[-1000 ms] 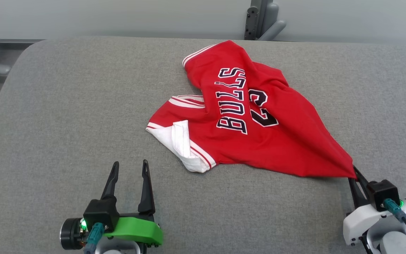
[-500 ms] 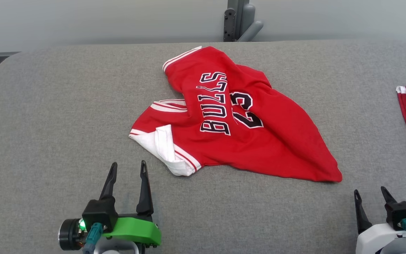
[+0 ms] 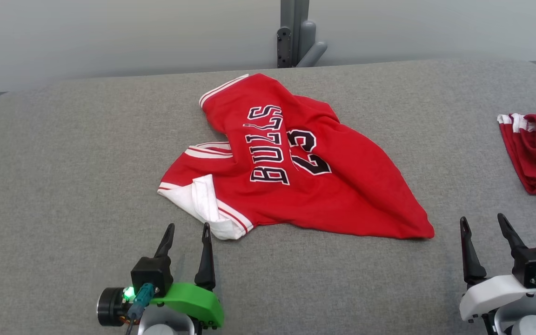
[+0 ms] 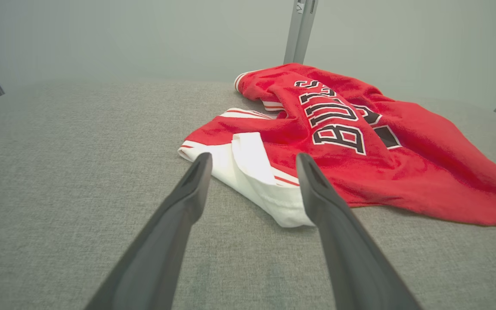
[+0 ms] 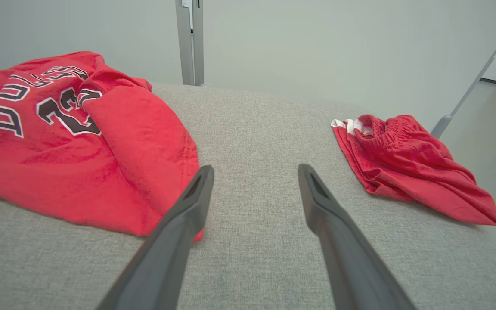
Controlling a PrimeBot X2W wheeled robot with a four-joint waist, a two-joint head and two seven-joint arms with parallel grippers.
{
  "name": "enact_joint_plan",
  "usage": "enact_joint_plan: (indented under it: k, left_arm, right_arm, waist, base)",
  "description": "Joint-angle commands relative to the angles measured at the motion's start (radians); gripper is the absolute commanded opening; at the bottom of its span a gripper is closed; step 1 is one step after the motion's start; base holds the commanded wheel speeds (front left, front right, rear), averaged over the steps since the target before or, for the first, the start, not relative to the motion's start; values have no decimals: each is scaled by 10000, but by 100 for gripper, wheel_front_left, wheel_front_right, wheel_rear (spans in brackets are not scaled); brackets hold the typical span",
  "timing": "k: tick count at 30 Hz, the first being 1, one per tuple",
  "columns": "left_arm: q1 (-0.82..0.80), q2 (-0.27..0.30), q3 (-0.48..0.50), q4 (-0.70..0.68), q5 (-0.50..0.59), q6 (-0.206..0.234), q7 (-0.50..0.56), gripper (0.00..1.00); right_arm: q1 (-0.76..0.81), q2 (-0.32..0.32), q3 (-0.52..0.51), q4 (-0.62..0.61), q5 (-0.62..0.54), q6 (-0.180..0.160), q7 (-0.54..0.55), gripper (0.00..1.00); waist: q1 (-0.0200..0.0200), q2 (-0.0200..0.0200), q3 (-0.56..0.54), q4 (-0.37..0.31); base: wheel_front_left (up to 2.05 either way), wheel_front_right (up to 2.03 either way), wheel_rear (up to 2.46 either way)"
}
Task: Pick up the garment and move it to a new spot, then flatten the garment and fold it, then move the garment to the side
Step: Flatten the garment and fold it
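Note:
The garment [image 3: 324, 186], a red jersey with white trim and black lettering, lies crumpled in the middle of the grey table [image 3: 63, 163]. Its white-lined corner [image 4: 256, 181] points toward my left gripper [image 3: 188, 232], which stands open just in front of it without touching. Off the jersey's near right corner [image 3: 424, 231], my right gripper [image 3: 481, 222] is open and holds nothing. In the right wrist view that corner [image 5: 153, 206] lies beside the left finger, and the gripper [image 5: 254, 172] points at bare cloth-covered table.
Red shorts [image 3: 535, 153] with a white-trimmed waistband lie bunched at the table's right edge, also seen as the shorts [image 5: 407, 159] in the right wrist view. A grey metal post [image 3: 293, 32] stands behind the table's far edge. The table's left third is bare fabric.
My right gripper has let go of the jersey's near right corner, opened and drawn back from it. The corner now rests flat. The head camera has turned right, bringing the shorts into view.

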Motion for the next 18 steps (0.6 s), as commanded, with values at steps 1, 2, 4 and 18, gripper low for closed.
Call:
enact_joint_plan:
  k: [1,2,4,18]
  left_arm:
    - [-318,33,-106,278,-104,-45,3,100]
    - [-502,33,-164,492,-227,-54,3,100]
    - [-812,33,-312,981,-481,-60,3,100]
    - [-3849,37,-272,5234,-1438,146,370,100]
  right_arm:
    - [23,37,28,-143,-15,-15,-34,100]
    - [21,80,44,-237,-9,-15,-34,100]
    - [4,143,101,-364,-8,-15,-33,100]
    - [-25,399,167,-824,-88,-15,-34,100]
  waist:
    - [0,0,-15,-155]
    - [0,0,3,-217]
    - [0,0,62,-358]
    - [0,0,654,-1208]
  base:
    - [0,0,0]
    - [0,0,0]
    - [0,0,0]
    - [0,0,0]
